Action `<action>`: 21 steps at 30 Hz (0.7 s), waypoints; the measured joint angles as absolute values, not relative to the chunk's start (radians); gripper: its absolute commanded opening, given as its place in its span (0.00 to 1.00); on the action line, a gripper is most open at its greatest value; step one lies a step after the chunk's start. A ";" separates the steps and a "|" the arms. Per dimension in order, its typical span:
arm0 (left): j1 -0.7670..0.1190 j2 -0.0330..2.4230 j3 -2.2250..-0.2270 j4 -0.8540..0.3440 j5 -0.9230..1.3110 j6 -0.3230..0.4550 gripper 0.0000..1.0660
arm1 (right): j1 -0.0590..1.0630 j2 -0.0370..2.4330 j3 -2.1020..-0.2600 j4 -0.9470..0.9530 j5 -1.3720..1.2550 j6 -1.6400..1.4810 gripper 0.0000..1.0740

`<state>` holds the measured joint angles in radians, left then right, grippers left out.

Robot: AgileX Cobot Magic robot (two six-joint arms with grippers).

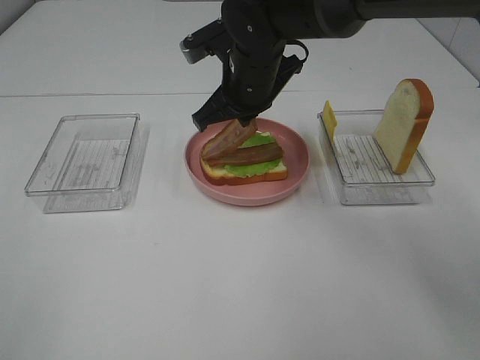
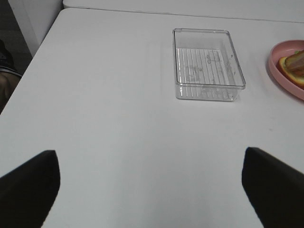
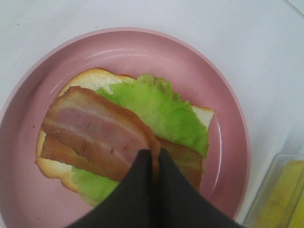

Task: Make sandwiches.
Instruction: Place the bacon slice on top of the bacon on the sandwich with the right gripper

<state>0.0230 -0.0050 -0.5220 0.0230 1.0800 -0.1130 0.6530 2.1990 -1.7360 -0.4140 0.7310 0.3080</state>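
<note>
Right wrist view shows your right hand [image 3: 153,156] pinched shut on one end of a bacon strip [image 3: 95,126]. The strip is tilted, and its lower end seems to touch the half-built sandwich [image 3: 90,78] on the pink plate [image 3: 228,142], mid-surface [image 1: 240,285]. Lettuce [image 3: 161,109] and a second strip [image 3: 187,161] lie beneath. These toy pieces look light, thin and a little bendy, and likely to slide on each other, so take them by an end or edge. Bread [image 1: 405,124] and cheese [image 1: 329,118] stand on edge in the right tray [image 1: 375,191]. Your left hand [image 2: 152,190] hangs wide open, holding nothing.
</note>
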 measured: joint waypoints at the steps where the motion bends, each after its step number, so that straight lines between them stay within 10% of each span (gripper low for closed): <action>1: 0.023 -0.005 -0.522 0.023 1.080 -0.113 0.90 | 0.653 2.199 -1.736 -0.414 0.731 0.308 0.00; 17: 0.023 -0.005 -0.522 0.023 1.080 -0.113 0.90 | 0.653 2.262 -1.736 -0.493 0.714 0.310 0.02; 20: 0.023 -0.005 -0.522 0.023 1.080 -0.113 0.90 | 0.653 2.262 -1.736 -0.496 0.705 0.311 0.16; 21: 0.023 -0.005 -0.522 0.023 1.080 -0.113 0.90 | 0.653 2.262 -1.736 -0.496 0.705 0.313 0.38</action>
<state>0.0230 -0.0050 -0.5220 0.0230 1.0800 -0.1130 0.6530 2.2620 -1.7360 -0.4960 0.7050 0.3130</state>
